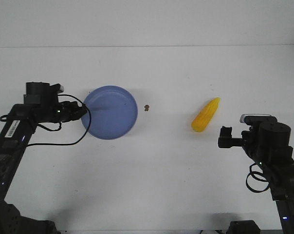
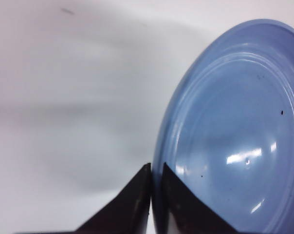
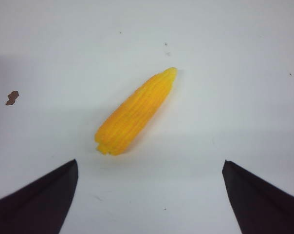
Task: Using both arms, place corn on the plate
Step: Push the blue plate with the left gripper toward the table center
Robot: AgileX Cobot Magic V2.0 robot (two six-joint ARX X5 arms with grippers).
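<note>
The periwinkle-blue plate (image 1: 109,112) lies left of the table's middle. My left gripper (image 1: 82,113) is shut on the plate's left rim; in the left wrist view the two black fingers pinch the rim (image 2: 156,175) of the plate (image 2: 234,146). The yellow corn (image 1: 206,115) lies on the table right of centre, its tip pointing away to the right. My right gripper (image 1: 225,137) is open and empty, a little nearer than the corn and to its right. In the right wrist view the corn (image 3: 135,111) lies ahead of the wide-open fingers (image 3: 149,165), apart from them.
A small brown speck (image 1: 147,107) lies on the white table between plate and corn; it also shows in the right wrist view (image 3: 12,97). The table's far edge meets a white wall. Black cables hang by both arms.
</note>
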